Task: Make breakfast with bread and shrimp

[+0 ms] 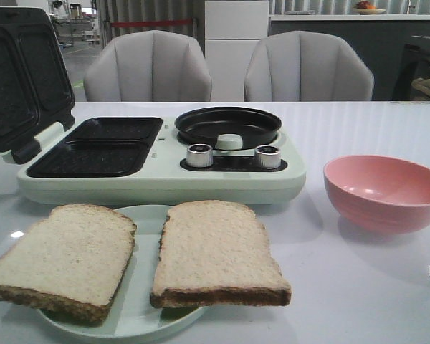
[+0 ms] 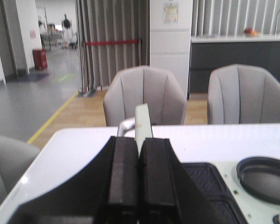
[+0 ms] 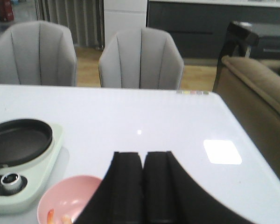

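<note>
Two slices of bread lie side by side on a pale green plate (image 1: 145, 287) at the table's near edge: the left slice (image 1: 64, 258) and the right slice (image 1: 215, 251). A pink bowl (image 1: 387, 190) stands to the right; its contents are hidden in the front view. In the right wrist view, orange-streaked shrimp (image 3: 50, 216) lie in the bowl (image 3: 70, 198). My left gripper (image 2: 139, 140) is shut and empty, and faces the upright lid edge (image 2: 143, 121). My right gripper (image 3: 143, 154) is shut and empty, above the table beside the bowl. Neither gripper shows in the front view.
A pale green breakfast maker (image 1: 165, 186) stands behind the plate, with its lid (image 1: 18, 72) open at the left, two black sandwich wells (image 1: 100, 147), a round black pan (image 1: 226, 125) with a pale green knob (image 1: 229, 141), and two dials. Two grey chairs stand behind the table.
</note>
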`<state>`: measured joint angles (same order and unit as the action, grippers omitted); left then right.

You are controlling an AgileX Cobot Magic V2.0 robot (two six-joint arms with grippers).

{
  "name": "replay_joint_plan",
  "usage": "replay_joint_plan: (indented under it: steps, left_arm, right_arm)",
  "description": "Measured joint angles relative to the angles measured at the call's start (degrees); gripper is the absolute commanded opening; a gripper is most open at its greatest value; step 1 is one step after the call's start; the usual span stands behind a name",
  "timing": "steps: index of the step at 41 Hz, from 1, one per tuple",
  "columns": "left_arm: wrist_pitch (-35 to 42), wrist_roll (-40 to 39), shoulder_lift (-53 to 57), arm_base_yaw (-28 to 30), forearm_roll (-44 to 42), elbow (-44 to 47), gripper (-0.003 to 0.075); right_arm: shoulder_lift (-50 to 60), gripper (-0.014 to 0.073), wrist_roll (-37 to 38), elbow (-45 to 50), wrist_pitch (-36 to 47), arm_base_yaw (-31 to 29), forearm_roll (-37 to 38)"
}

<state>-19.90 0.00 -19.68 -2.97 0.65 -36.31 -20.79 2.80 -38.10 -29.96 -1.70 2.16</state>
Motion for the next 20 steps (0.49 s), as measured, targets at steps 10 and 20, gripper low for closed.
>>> replay_joint_plan:
  steps: [10,20]
  left_arm:
    - [-1.65,0.0,-2.43,0.0,0.0,2.97,0.0101]
    - [-1.67,0.0,-2.81,0.0,0.24,6.48,0.0101]
  right_arm:
    - [-5.92,0.0013,0.0,0.0,-6.65,0.0,0.0]
    - [-9.05,0.0013,0.0,0.0,-8.14,0.0,0.0]
